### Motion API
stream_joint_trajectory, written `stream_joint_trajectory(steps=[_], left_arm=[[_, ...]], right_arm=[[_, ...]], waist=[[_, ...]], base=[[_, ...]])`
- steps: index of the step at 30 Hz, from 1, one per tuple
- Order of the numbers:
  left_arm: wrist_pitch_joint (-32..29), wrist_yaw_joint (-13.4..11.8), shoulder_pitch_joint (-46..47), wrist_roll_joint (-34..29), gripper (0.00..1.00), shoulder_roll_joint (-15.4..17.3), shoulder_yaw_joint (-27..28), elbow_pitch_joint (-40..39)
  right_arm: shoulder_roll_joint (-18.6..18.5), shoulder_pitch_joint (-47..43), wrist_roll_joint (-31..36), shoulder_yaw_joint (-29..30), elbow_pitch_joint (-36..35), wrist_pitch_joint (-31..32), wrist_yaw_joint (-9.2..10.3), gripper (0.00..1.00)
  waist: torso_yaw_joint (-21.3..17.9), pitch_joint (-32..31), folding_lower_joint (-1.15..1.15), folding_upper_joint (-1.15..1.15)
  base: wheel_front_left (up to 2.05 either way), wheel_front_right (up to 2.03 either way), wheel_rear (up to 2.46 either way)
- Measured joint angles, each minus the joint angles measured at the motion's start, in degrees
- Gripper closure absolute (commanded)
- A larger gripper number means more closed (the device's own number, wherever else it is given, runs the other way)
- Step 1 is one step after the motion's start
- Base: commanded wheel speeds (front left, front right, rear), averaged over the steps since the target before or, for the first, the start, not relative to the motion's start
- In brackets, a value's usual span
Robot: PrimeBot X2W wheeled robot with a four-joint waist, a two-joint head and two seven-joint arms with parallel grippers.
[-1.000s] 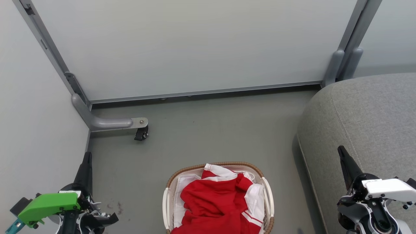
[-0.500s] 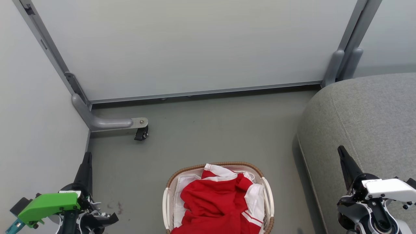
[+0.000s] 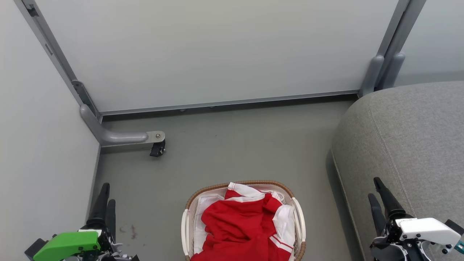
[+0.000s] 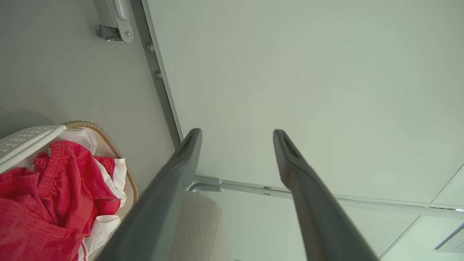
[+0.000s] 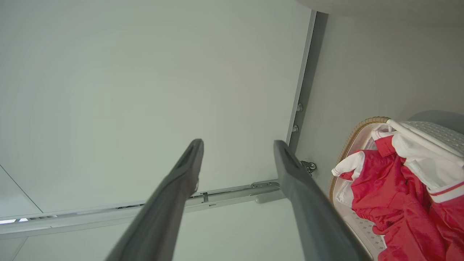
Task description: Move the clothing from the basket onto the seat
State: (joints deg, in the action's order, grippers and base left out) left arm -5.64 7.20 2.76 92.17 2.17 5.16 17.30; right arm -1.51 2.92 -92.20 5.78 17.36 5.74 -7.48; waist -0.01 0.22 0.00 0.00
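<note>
Looking down through the head camera, I have the basket (image 3: pixel 209 188) on the floor (image 3: pixel 239 145) at the bottom middle of the view, with its near end cut off by the frame edge. The clothing (image 3: pixel 235 224) is piled inside it. Crumpled red fabric covers most of the opening, a white collar with striped trim lies up against the far rim, and a white sleeve rests along the right wall. A bit of white liner (image 3: pixel 198 232) shows on the left under the pile. All the clothing I can see is in the basket.

The seat (image 3: pixel 409 134) stands to the right of the basket, apart from it, with a strip of floor between them. Its rounded corner points toward the pale panel (image 3: pixel 217 50) at the back.

My left gripper (image 3: pixel 108 194) sits at the lower left by the side wall, well clear of the basket. In the left wrist view its fingers are spread wide with nothing between them. My right gripper (image 3: pixel 373 187) sits at the lower right in the air over the seat's left side. Its fingers are likewise parted and empty, with the basket off to their right in the right wrist view.

A small black caster (image 3: pixel 157 148) stands on the floor at the far left.
</note>
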Motion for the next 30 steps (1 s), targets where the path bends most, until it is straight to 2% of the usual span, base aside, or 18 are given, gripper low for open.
stream_joint_trajectory(steps=[6, 12, 30], left_arm=[[1.7, 0.0, 0.0, -1.5, 0.00, 0.0, -1.7, -0.7], [3.3, 0.0, 0.0, -5.6, 0.00, 0.0, -2.8, -1.8], [7.4, -0.1, 0.0, -29.7, 0.00, 0.1, -6.0, -6.6]], right_arm=[[0.0, 0.0, 1.4, -0.5, 0.0, -1.7, 0.00, 0.00], [-0.1, 0.0, 5.8, 0.1, -0.5, -3.3, 0.01, 0.00], [-0.3, 0.0, 31.7, 0.2, -6.6, -7.4, 0.00, 0.00]], waist=[[0.0, 0.1, 0.00, 0.00], [0.1, 0.2, 0.00, 0.00], [0.4, 0.4, 0.00, 0.00]], base=[[0.00, 0.00, 0.00], [0.00, 0.00, 0.00], [0.00, 0.00, 0.00]])
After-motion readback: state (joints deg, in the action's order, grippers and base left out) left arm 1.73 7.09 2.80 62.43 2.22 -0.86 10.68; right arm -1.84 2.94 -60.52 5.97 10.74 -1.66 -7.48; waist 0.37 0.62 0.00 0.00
